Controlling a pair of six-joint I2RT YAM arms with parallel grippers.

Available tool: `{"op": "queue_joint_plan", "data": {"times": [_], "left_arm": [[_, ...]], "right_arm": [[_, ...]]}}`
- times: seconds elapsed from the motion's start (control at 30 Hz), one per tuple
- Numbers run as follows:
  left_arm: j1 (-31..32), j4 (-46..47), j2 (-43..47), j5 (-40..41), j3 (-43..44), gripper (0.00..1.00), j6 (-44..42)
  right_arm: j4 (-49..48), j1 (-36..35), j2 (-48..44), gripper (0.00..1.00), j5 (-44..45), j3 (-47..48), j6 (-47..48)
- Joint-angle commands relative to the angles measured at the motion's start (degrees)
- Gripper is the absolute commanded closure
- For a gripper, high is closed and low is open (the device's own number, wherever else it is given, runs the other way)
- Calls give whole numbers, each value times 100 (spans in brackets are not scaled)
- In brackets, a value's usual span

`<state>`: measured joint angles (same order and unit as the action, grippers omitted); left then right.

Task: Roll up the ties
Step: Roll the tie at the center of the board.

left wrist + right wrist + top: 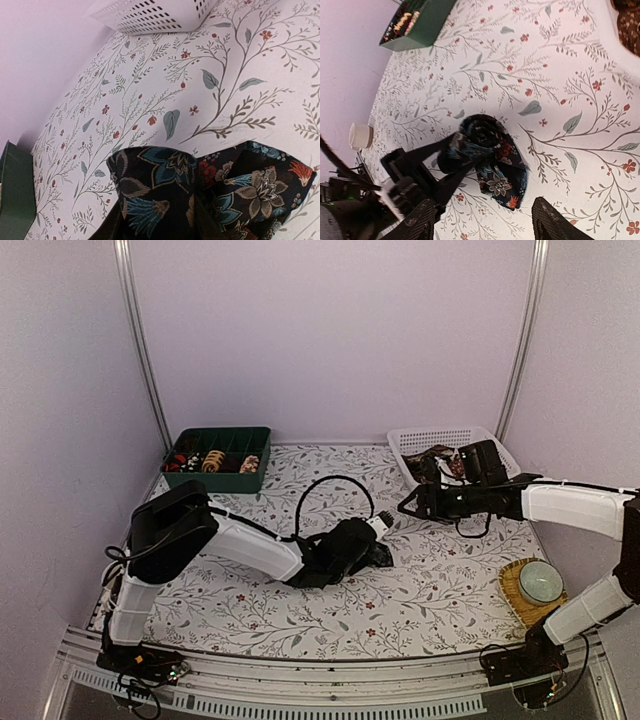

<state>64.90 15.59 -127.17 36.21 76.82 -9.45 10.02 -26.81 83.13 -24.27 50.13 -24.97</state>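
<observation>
A dark floral tie (pixel 382 556) lies mid-table, coiled into a spiral (pixel 484 134), and its loose pointed end (pixel 506 184) is spread flat beside the coil. My left gripper (pixel 372 544) is shut on the coil, one dark finger (pixel 432 149) on each side. In the left wrist view the tie's cloth (pixel 165 190) fills the bottom and hides the fingertips. My right gripper (pixel 482 227) hovers open above and to the right of the tie with nothing between its fingers (pixel 547 222). It is also seen in the top view, right gripper (pixel 410 505).
A white mesh basket (pixel 405 443) at the back right holds more ties (pixel 440 462). A dark green compartment tray (pixel 245 435) at the back left holds coiled ties (pixel 212 460). A cup on a woven mat (pixel 540 583) sits at the right edge.
</observation>
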Motion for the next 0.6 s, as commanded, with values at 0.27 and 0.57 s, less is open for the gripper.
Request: {"op": "queue_joint_plan", "data": {"times": [0.27,0.57], "left_arm": [[210,-325,-173,-310,19,62,-243],[208,-439,29,-612,114,49,25]], "right_arm": [[-42,363,-609,32,-262,-168,-199],[-300,381,-310,32,-462,-209,-314]]}}
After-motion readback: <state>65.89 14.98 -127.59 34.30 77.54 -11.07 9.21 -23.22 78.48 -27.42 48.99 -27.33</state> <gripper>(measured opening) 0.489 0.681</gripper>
